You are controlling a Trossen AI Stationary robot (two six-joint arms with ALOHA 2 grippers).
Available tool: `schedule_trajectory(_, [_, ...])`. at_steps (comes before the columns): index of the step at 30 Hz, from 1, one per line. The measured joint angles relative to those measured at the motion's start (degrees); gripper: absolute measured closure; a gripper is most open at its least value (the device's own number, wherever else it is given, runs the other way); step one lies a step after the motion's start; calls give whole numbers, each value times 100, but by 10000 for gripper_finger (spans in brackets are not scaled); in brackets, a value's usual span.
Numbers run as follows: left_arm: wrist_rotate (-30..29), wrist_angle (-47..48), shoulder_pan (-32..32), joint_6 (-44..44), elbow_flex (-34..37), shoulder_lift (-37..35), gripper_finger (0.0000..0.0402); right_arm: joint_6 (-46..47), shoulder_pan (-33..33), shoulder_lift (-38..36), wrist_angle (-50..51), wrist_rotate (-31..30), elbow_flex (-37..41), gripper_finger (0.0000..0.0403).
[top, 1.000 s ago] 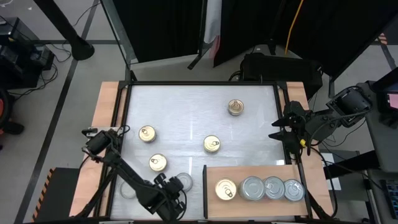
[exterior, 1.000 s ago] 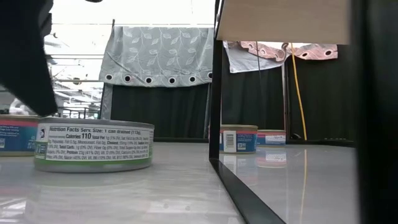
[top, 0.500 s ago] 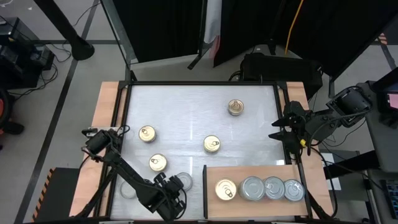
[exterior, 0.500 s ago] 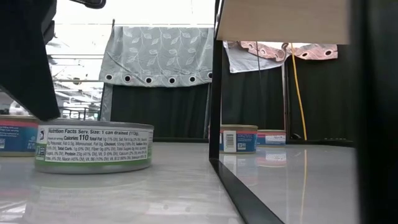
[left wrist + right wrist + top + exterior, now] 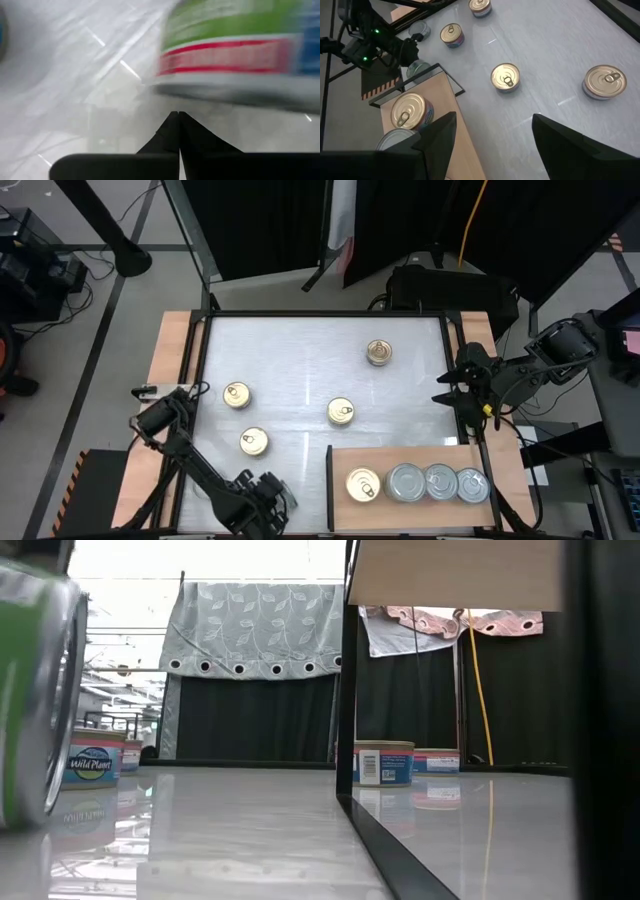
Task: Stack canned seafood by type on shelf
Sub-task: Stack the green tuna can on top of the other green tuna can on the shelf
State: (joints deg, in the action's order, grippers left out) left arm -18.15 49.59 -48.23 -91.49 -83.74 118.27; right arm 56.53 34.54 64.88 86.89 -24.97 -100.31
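Cans: four on the shelf (image 5: 420, 462), four gold-topped loose on the tabletop (image 5: 310, 350). Left end effector (image 5: 178, 116) pinched closed beside a tilted green-labelled can (image 5: 235, 45); right end effector (image 5: 492, 131) open, empty.

- Right gripper (image 5: 490, 132): two dark fingers spread apart, nothing between them.
- Four gold pull-ring round tins (image 5: 505, 77) scattered on glossy white tabletop (image 5: 555, 55).
- Gold-topped tin (image 5: 409, 111) sits on light-brown wooden board (image 5: 457, 145).
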Motion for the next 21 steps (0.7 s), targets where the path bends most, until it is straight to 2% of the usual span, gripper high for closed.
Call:
schedule_trajectory(9, [179,186,-65,292,-783,-460,394,-130,-1,0,0,-2,0,152])
schedule_trajectory(12, [94,-191,-61,1597,-1187,-643,359,-169,0,0,0,-12,0,152])
schedule_trajectory(16, [85,-577,-5,4041,-1760,-694,279,-166,0,0,0,-15,0,152])
schedule_trajectory(19, [433,-229,85,5260,-1877,-713,205,40,0,0,0,-19,0,152])
schedule_trajectory(21, [427,234,148,5859,-1810,-687,157,239,0,3,0,-47,0,152])
